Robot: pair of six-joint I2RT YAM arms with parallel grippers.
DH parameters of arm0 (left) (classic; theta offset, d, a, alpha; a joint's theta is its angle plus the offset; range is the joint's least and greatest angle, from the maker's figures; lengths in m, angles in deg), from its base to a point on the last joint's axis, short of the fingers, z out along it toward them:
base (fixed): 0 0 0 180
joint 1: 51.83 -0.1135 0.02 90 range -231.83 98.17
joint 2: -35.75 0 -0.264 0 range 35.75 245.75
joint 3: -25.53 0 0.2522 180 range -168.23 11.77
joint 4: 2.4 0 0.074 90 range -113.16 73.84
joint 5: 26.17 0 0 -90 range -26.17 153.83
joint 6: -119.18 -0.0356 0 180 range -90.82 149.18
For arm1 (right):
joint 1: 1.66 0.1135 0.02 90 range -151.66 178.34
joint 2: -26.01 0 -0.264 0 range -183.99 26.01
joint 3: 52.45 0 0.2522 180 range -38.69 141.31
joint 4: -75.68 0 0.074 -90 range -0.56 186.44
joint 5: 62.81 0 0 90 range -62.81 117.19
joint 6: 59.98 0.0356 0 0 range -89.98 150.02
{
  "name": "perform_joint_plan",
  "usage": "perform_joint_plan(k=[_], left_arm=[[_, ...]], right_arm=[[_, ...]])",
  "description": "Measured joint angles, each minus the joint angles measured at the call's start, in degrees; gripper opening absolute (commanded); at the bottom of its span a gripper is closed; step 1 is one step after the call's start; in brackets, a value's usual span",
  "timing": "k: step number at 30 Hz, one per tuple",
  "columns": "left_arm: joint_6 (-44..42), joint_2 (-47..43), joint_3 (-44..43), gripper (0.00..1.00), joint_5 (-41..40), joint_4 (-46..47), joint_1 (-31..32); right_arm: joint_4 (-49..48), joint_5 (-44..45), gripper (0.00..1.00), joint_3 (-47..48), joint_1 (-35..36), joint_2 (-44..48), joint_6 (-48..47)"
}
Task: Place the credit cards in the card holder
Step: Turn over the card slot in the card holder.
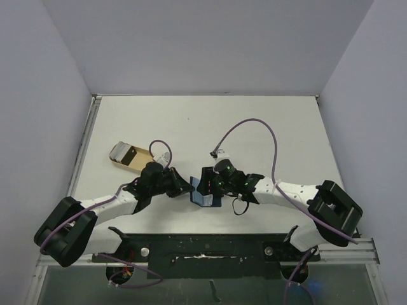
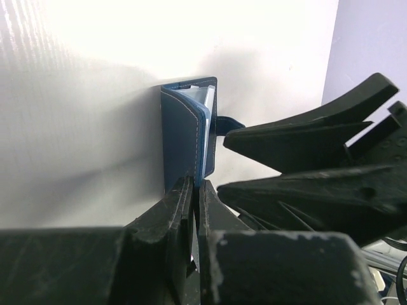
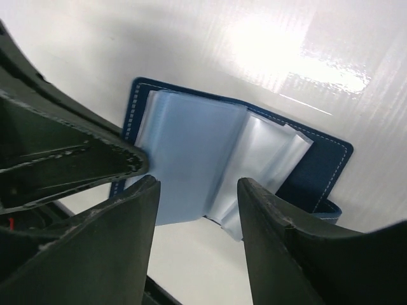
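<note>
- Step, as I judge it: the holder is being held open and no card is taken up yet. Next, the left pinch must stay firm while the right arm goes for a card, lifts it out of the tan box and feeds it edge-first into a sleeve
- Table [image 1: 254, 127]: white, matt, faintly ribbed, lying under the card holder
- Card holder [image 2: 181, 133]: navy leather-look fold with pale stitching, covers spread; lying flat or on edge, cannot tell
- Left gripper [image 2: 194, 189]: left of the holder, jaws pressed together on one cover's edge
- Right gripper [image 3: 197, 184]: right of the holder, jaws wide, gripping nothing
- Credit cards [image 1: 129, 155]: thin and flat, in a tan open box, up-left and well apart from the holder
- Sleeves [image 3: 191, 149]: clear glossy leaves fanned inside the holder
- Snap tab [image 2: 230, 124]: small strap off the holder's far cover
</note>
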Motion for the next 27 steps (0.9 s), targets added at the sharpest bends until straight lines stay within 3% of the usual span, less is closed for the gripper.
perform_joint_plan(k=[27], left_arm=[[-0.57, 0.00, 0.00, 0.00, -0.55, -1.55, -0.02]], right_arm=[[-2.51, -4.15, 0.61, -0.39, 0.39, -2.49, 1.11]])
